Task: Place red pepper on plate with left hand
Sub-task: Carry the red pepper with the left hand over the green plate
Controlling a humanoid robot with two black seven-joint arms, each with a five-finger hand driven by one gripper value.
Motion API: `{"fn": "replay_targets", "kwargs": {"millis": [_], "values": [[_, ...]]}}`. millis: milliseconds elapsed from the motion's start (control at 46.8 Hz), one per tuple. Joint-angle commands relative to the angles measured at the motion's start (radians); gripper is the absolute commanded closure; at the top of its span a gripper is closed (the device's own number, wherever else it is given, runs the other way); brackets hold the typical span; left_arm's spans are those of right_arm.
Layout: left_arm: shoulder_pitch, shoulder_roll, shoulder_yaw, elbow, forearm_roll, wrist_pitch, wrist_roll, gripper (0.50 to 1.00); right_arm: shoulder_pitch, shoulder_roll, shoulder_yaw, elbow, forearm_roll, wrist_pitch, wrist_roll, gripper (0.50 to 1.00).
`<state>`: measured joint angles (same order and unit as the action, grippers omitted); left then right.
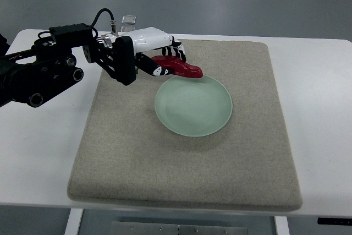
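Top view of the work surface. We see the left hand (157, 53) reaching in from the left edge, its fingers (177, 50) curled around the red pepper (181, 68), which it grasps at the stem end. The pepper is held above the beige mat (137, 152), just beside the upper-left rim of the pale green plate (192, 105); its free tip reaches the rim or slightly overlaps it, though we cannot tell whether it touches. The pepper's long axis runs from the hand mostly to the right and only slightly down. The plate's centre lies down and to the right of the hand, well below the line of the pepper itself. We judge that the coming move is a short carry mostly down the picture and a little to the right, followed by a release once most of the pepper is over the dish. The right arm does not appear, so the left hand is the only one near. The mat rests on a white table (319, 114).
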<state>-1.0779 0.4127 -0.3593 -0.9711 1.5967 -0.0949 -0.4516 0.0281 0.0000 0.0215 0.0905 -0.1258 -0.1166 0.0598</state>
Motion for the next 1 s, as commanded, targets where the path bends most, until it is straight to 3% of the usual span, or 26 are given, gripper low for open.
{"fn": "replay_targets", "kwargs": {"millis": [0,534,939,982], "values": [[0.0,-0.02,0.002,-0.011,0.003,-0.016,-0.001,1.0,0.001,0.0,0.0,0.0,0.0,0.0,0.0,0.572],[0.0,-0.124,0.074,-0.011,0.081,-0.017,-0.001,1.0,0.001,0.0,0.0,0.0,0.0,0.0,0.0,0.572],[0.01,-0.13,0.075,0.0,0.088,-0.017,0.001,1.0,0.001,0.0,0.0,0.0,0.0,0.0,0.0,0.572],[0.01,-0.13,0.075,0.0,0.088,-0.016,0.001,0.965,0.0,0.0,0.0,0.0,0.0,0.0,0.0,0.572]]}}
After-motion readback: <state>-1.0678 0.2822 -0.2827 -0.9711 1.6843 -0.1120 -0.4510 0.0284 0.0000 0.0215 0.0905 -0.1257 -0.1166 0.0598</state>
